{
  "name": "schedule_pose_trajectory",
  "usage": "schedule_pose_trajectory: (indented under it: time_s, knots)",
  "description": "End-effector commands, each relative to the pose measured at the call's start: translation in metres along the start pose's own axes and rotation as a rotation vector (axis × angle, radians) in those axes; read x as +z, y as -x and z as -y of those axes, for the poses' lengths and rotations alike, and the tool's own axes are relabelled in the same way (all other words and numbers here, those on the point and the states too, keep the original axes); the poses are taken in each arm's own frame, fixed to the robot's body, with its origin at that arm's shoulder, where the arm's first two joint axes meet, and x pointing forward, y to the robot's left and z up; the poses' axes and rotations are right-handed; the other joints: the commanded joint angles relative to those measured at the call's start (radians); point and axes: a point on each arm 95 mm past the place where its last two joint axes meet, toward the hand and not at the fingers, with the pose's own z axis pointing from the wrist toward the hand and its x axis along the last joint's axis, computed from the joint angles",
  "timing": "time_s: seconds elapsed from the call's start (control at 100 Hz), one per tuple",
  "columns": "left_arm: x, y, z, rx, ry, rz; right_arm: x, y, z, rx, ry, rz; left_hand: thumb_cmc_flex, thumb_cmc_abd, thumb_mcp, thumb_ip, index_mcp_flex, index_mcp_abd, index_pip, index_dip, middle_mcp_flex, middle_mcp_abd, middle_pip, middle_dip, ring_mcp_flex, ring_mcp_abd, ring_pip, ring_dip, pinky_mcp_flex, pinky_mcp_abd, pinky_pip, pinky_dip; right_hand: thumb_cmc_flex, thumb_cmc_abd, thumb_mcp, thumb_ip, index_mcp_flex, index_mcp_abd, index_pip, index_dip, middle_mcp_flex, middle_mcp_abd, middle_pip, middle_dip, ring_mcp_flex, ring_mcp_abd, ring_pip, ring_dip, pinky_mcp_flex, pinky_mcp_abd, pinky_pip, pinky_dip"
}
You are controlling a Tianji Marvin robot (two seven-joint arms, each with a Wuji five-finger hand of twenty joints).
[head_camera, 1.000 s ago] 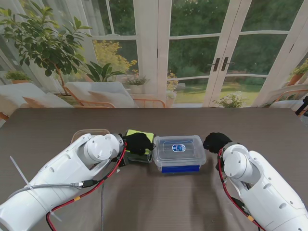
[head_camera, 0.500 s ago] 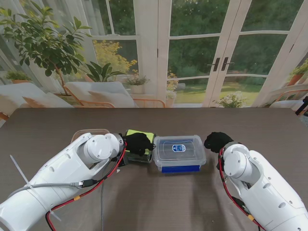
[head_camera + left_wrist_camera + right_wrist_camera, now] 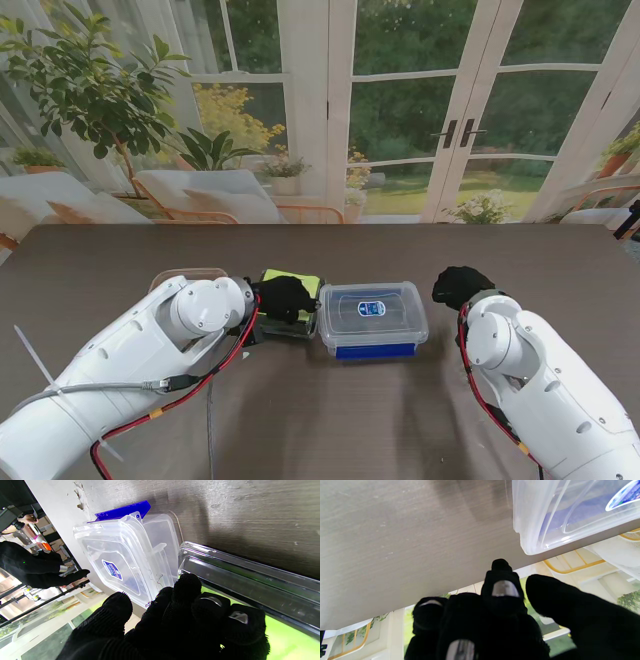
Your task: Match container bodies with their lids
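A clear box (image 3: 372,313) with a blue-labelled clear lid sits mid-table. Touching its left side is a dark box with a green lid (image 3: 296,284). My left hand (image 3: 284,298) lies on that green lid (image 3: 287,640), with its fingers (image 3: 187,597) curled at the edge beside the clear box (image 3: 117,562) and its thumb held off to the side. My right hand (image 3: 460,285) hovers to the right of the clear box (image 3: 570,510), clear of it. Its fingers (image 3: 501,590) are loosely bent and hold nothing.
Another clear container (image 3: 186,276) shows partly behind my left forearm. A blue latch flap (image 3: 122,511) pokes out from the near side of the clear box. The table's far edge runs along the windows, with chairs and plants beyond it.
My right hand has drifted a little to the right and farther from me, away from the clear box. The left hand and both boxes have stayed put.
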Motion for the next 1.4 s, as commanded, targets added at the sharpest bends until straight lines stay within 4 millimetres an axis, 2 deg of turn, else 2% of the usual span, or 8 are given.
schedule_pose_trajectory:
  time_s: [0.0, 0.29, 0.67, 0.73, 0.85, 0.94, 1.17, 1.39]
  knots:
    - [-0.003, -0.001, 0.001, 0.005, 0.016, 0.002, -0.004, -0.007, 0.001, 0.009, 0.000, -0.028, -0.027, -0.020, -0.016, 0.010, 0.019, 0.009, 0.001, -0.002, -0.005, 0.041, 0.006, -0.002, 0.009, 0.064, -0.015, -0.011, 0.002, -0.032, 0.031, -0.001, -0.043, 0.032, 0.043, 0.011, -0.030, -0.025, 0.038, 0.031, 0.044, 0.038, 0.005, -0.013, -0.003, -0.106, 0.073, -0.003, 0.674, 0.022, 0.219, -0.022]
    - [-0.009, -0.007, 0.014, 0.044, -0.027, -0.020, -0.018, -0.017, 0.008, 0.045, -0.035, -0.111, -0.026, -0.020, -0.019, 0.011, 0.032, 0.001, 0.028, 0.012, 0.000, 0.037, 0.009, -0.001, 0.017, 0.058, -0.010, -0.014, 0.015, -0.031, 0.039, -0.008, -0.055, 0.034, 0.037, 0.015, -0.041, -0.068, 0.236, 0.128, 0.044, 0.042, -0.001, -0.015, -0.003, -0.095, 0.072, -0.012, 0.673, 0.027, 0.213, -0.025]
    - [0.013, -0.022, 0.022, 0.081, -0.071, -0.094, -0.047, -0.015, 0.015, 0.077, -0.059, -0.151, -0.029, -0.018, -0.021, 0.012, -0.024, -0.010, -0.024, -0.012, -0.024, 0.033, -0.026, -0.024, 0.004, 0.053, -0.047, -0.036, 0.010, -0.037, 0.031, -0.027, -0.099, 0.046, -0.001, 0.019, 0.013, -0.079, 0.348, 0.172, 0.045, 0.067, -0.044, -0.038, -0.003, -0.060, 0.066, -0.043, 0.666, 0.068, 0.181, -0.040]
    - [0.017, -0.023, 0.022, 0.081, -0.079, -0.095, -0.053, -0.013, 0.017, 0.085, -0.071, -0.159, -0.029, -0.018, -0.021, 0.013, -0.035, -0.007, -0.036, -0.018, -0.033, 0.035, -0.036, -0.030, 0.001, 0.053, -0.055, -0.041, 0.009, -0.038, 0.030, -0.030, -0.096, 0.026, 0.000, -0.004, 0.021, -0.087, 0.390, 0.111, 0.045, 0.077, -0.068, -0.058, -0.005, -0.047, 0.061, -0.069, 0.663, 0.091, 0.164, -0.045]
    - [0.024, -0.025, 0.021, 0.078, -0.081, -0.092, -0.063, -0.009, 0.021, 0.082, -0.096, -0.177, -0.031, -0.018, -0.022, 0.013, -0.052, -0.008, -0.052, -0.025, -0.045, 0.040, -0.052, -0.040, -0.002, 0.056, -0.065, -0.046, 0.007, -0.036, 0.027, -0.034, -0.094, -0.008, 0.000, -0.031, 0.037, -0.102, 0.445, 0.062, 0.045, 0.085, -0.103, -0.080, -0.005, -0.034, 0.037, -0.085, 0.658, 0.109, 0.142, -0.053]
    - [0.029, -0.027, 0.021, 0.085, -0.076, -0.092, -0.069, -0.008, 0.026, 0.077, -0.124, -0.189, -0.033, -0.017, -0.024, 0.013, -0.062, -0.013, -0.059, -0.029, -0.049, 0.041, -0.060, -0.047, -0.003, 0.056, -0.068, -0.048, 0.006, -0.036, 0.025, -0.035, -0.093, -0.023, -0.001, -0.045, 0.043, -0.118, 0.463, 0.039, 0.045, 0.098, -0.167, -0.114, -0.005, -0.009, -0.006, -0.110, 0.653, 0.141, 0.107, -0.065]
    - [0.040, -0.032, 0.020, 0.105, -0.046, -0.077, -0.071, -0.006, 0.038, 0.047, -0.191, -0.214, -0.038, -0.013, -0.030, 0.014, -0.089, -0.020, -0.071, -0.034, -0.051, 0.038, -0.066, -0.054, 0.009, 0.046, -0.068, -0.055, 0.022, -0.036, 0.032, -0.042, -0.103, 0.008, -0.014, -0.022, 0.019, -0.132, 0.436, 0.034, 0.043, 0.111, -0.277, -0.155, -0.006, 0.018, -0.063, -0.150, 0.642, 0.195, 0.040, -0.087]
    - [0.046, -0.030, 0.020, 0.128, -0.029, -0.040, -0.068, -0.008, 0.045, 0.039, -0.223, -0.227, -0.041, -0.010, -0.038, 0.015, -0.139, -0.014, -0.088, -0.041, -0.055, 0.037, -0.066, -0.056, 0.015, 0.039, -0.062, -0.058, 0.030, -0.040, 0.038, -0.048, -0.104, 0.016, -0.015, -0.016, 0.017, -0.133, 0.426, 0.045, 0.044, 0.113, -0.292, -0.154, -0.006, 0.026, -0.074, -0.158, 0.641, 0.199, 0.035, -0.088]
